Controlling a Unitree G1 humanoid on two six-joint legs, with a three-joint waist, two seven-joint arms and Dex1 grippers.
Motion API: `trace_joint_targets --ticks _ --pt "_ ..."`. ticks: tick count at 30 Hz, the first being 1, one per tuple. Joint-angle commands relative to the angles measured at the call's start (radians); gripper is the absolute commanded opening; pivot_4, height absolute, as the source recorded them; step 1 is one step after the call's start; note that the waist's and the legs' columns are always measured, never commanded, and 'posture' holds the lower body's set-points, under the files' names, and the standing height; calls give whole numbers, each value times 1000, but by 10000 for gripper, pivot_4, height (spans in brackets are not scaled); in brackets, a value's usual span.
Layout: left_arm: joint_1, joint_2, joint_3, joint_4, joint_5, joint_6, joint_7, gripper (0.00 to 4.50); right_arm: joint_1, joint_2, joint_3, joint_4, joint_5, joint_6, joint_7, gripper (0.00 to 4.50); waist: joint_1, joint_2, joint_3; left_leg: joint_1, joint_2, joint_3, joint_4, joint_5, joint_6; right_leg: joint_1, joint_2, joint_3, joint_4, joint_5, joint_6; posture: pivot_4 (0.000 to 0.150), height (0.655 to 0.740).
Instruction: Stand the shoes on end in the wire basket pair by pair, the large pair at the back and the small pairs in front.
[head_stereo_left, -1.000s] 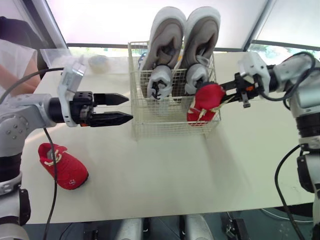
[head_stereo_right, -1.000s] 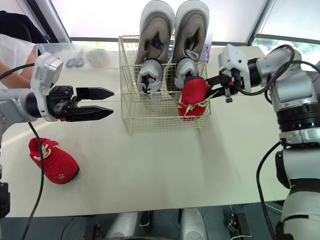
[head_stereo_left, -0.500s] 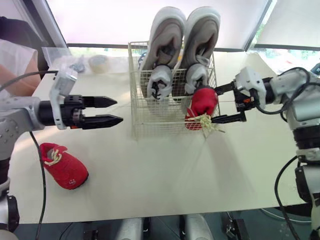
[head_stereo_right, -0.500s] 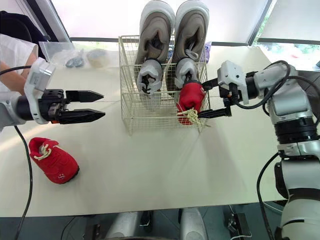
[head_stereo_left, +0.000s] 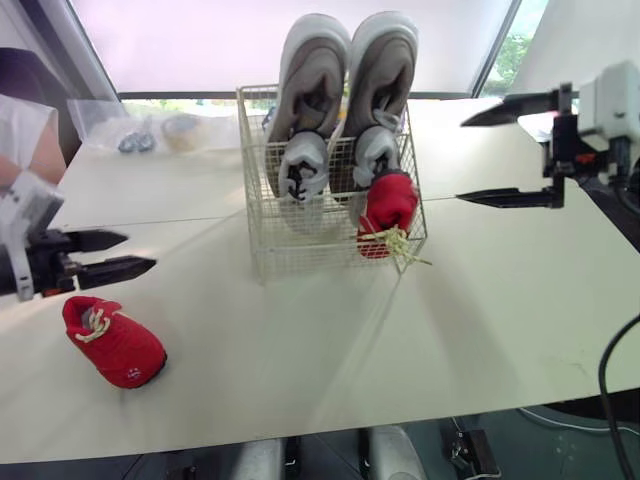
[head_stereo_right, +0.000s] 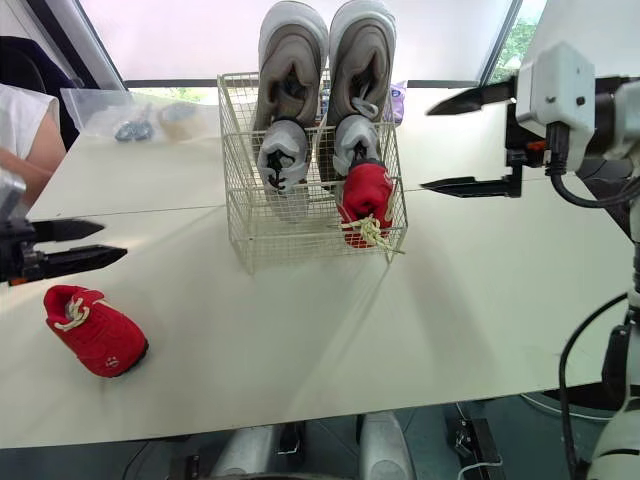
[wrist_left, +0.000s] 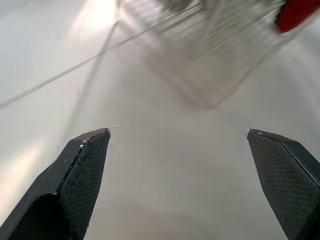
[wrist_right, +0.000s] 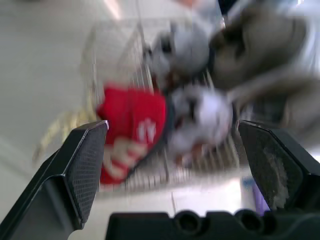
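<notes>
The wire basket (head_stereo_left: 330, 235) stands mid-table. A large grey pair (head_stereo_left: 312, 75) stands on end at its back, with a small grey pair (head_stereo_left: 302, 165) in front of it. One small red shoe (head_stereo_left: 386, 208) stands in the front right corner, its laces hanging out through the wire. My right gripper (head_stereo_left: 461, 160) hovers open to the right of the basket, apart from it, with nothing held. The other red shoe (head_stereo_left: 113, 340) lies on the table at the left. My left gripper (head_stereo_left: 138, 252) is open just above and behind it, holding nothing.
A clear plastic bag (head_stereo_left: 120, 125) with small items lies at the back left. A person's arm (head_stereo_left: 30, 140) shows at the left edge. A purple object (head_stereo_right: 398, 95) sits behind the basket. Bare table stretches in front of and right of the basket.
My right gripper opened, let go of the red shoe in the basket and drew back to the right and up. My left gripper pulled away leftward toward the loose red shoe.
</notes>
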Motion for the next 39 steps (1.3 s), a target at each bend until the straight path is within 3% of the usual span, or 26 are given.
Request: trace_joint_targets --ticks 1,7,12,24,32,33,35,39 --pt "60 -42 160 -28 42 95 113 45000 -29 51 11 -48 49 19 -10 44659 0 0 0 0 0 0 0 0 0 -1 0 0 0 0 0 1500 7347" --pt "179 -155 403 -200 67 355 279 45000 -46 122 44 -20 63 2 22 44659 7 -1 0 -3 -2 0 0 0 0 -2 -2 -1 -2 0 0 1500 7347" --pt "234 -282 447 -268 131 419 410 45000 -78 159 64 7 60 -9 50 44659 6 -1 0 -2 -2 1 0 0 0 -2 -2 -1 0 1 0 1500 7347" --pt "51 -368 307 -167 161 398 541 45000 -62 122 62 -87 93 81 72 44659 29 -5 -3 -1 -2 0 0 0 -1 -2 -3 -2 0 1 -1 1500 7347" --pt "-53 -401 123 6 217 307 596 45000 -39 78 41 -155 102 148 27 44659 29 -5 -3 -1 -2 1 0 0 -1 -1 -3 -2 0 1 -1 1500 7347" --pt "-56 -404 112 16 220 299 597 39998 -38 75 40 -159 104 153 23 45000 28 -5 -3 -1 -2 1 0 0 -1 -1 -3 -2 0 1 -1 1500 7347" --pt "-55 -413 93 31 221 290 596 34158 -35 65 35 -173 103 166 9 45000 25 -5 -3 -1 -2 1 0 0 -1 -1 -3 -1 0 1 -1 1500 7347" --pt "-84 -420 80 36 214 293 600 14155 -26 41 27 -188 105 183 -9 45000 26 -5 -4 -1 -1 1 0 0 -1 -1 -3 -1 1 1 0 1500 7347"
